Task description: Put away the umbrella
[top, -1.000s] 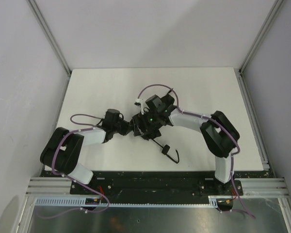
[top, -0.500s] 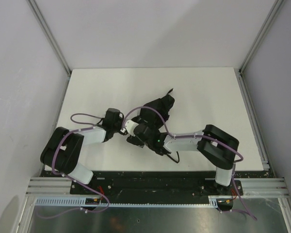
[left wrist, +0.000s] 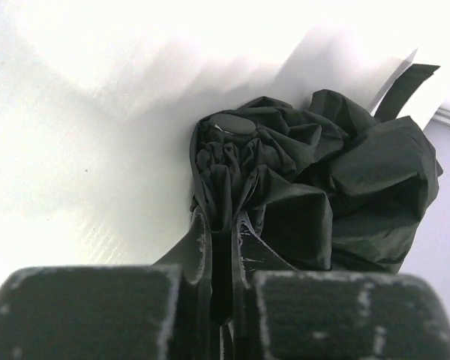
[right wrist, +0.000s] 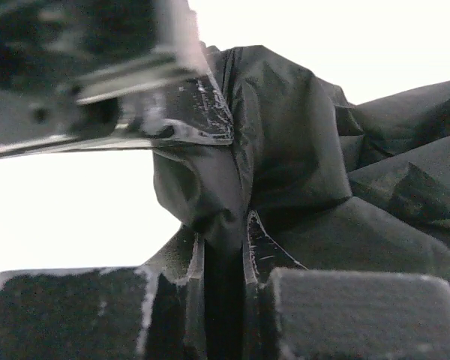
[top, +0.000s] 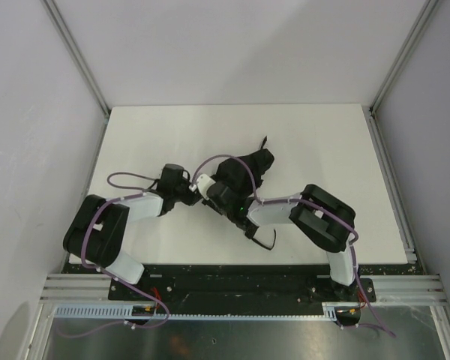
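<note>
Umbrella (left wrist: 337, 180) inside left claw (left wrist: 223, 236) (right claw (right wrist: 223, 259))

Both arms are bolted to a black base plate (top: 240, 289). The left arm (top: 139, 210), left of the plate's middle, and the right arm (top: 274, 212), right of it, have smooth white shells and bulky black joint housings (top: 97, 236). A thin purple cable (top: 124, 177) loops along each. The left gripper (left wrist: 221, 226) and right gripper (right wrist: 223, 241) have black fingers (left wrist: 199, 255) with scuffed, pale edges, set on rough-textured black blocks (left wrist: 90, 315).
</note>
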You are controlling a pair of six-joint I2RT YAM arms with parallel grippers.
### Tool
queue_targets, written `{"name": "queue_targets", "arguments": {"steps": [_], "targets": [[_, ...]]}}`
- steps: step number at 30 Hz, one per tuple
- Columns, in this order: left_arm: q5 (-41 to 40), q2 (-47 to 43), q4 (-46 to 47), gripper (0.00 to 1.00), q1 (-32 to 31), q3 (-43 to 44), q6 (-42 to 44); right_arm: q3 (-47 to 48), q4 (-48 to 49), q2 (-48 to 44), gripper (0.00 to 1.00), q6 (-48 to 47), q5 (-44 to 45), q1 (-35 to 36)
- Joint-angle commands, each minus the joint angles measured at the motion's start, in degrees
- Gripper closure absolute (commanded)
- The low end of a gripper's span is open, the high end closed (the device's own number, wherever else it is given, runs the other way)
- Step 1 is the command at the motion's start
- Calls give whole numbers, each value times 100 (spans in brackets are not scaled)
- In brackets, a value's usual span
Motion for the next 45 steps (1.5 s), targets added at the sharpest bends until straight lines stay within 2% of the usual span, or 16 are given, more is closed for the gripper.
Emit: {"name": "queue_targets", "arguments": {"steps": [1, 4, 8, 9, 11, 16, 21, 24, 27, 29, 32, 33, 36, 39, 43, 45], "targets": [[26, 125, -1149, 85, 20, 35, 665, -112, -1362, 428, 99, 1523, -1637, -525], [36, 11, -1157, 55, 70, 240, 962, -186, -1613, 465, 100, 2107, -2802, -734], [153, -231, -1166, 11, 165, 393, 1289, -351, -1294, 510, 100, 2937, -4160, -1033], [202, -315, -1170, 6, 187, 370, 1283, -382, -1148, 550, 100, 3183, -4478, -1119], [326, -505, -1174, 2, 239, 254, 1207, -476, -773, 644, 100, 3648, -5056, -1288], [623, -564, -1165, 1, 276, 190, 939, -763, 419, 920, 100, 4779, -6180, -1650], [794, -140, -1170, 1, 201, 187, 663, -820, 1300, 1161, 100, 5553, -6644, -1859], [682, 39, -1157, 7, -20, 113, 591, -830, 1730, 1207, 100, 5897, -6787, -1890], [395, 207, -1150, 22, -215, 39, 621, -827, 2119, 1249, 100, 6207, -6970, -1894], [150, 294, -1136, 39, -270, -9, 734, -827, 2338, 1274, 100, 6368, -7090, -1891], [-119, 355, -1120, 82, -275, -112, 874, -822, 2639, 1312, 100, 6582, -7274, -1894], [-176, 379, -1120, 88, -279, -129, 904, -816, 2686, 1312, 100, 6600, -7313, -1892], [-289, 485, -1106, 97, -281, -84, 1050, -794, 2661, 1298, 100, 6538, -7412, -1880], [-350, 543, -1107, 100, -283, -77, 1132, -759, 2208, 1125, 98, 6197, -7278, -1905], [-368, 461, -1119, 100, -283, -165, 1141, -448, 551, 373, 57, 5093, -6654, -1904], [-401, 397, -1139, 100, -283, -187, 1167, -165, -513, -125, 41, 4506, -6163, -1865]]}}
